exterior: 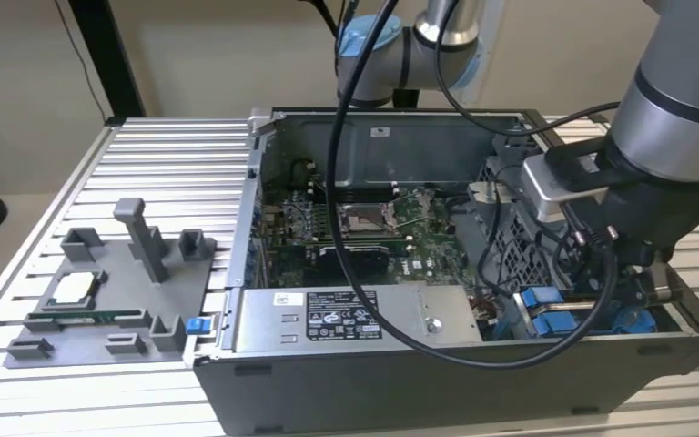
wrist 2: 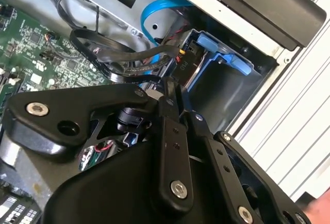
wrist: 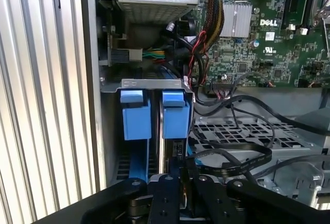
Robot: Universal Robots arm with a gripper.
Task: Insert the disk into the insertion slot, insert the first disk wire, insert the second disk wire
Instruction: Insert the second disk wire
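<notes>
The disk's blue carrier [wrist: 175, 115] stands in the insertion slot [wrist: 154, 85] at the case's front corner, also seen as blue parts [exterior: 541, 302] in the exterior view; the drive body is mostly hidden. My gripper [wrist: 180, 175] sits right at the carrier's rear end, its black fingers [wrist 2: 170, 98] drawn close together on a black disk wire plug [wrist: 176, 151]. In the second wrist view that plug [wrist 2: 183, 63], with red and yellow leads, meets the blue carrier [wrist 2: 223, 54]. A blue flat cable [wrist 2: 154, 15] loops nearby.
The open computer case [exterior: 252, 273] lies on a slatted aluminium table [exterior: 156, 155]. A grey power-supply box [exterior: 349, 319] lies beside the bay, with the motherboard [exterior: 362, 228] behind it. Loose black cables [wrist: 232, 152] cross the perforated cage. A grey parts fixture [exterior: 119, 291] lies at the exterior view's left.
</notes>
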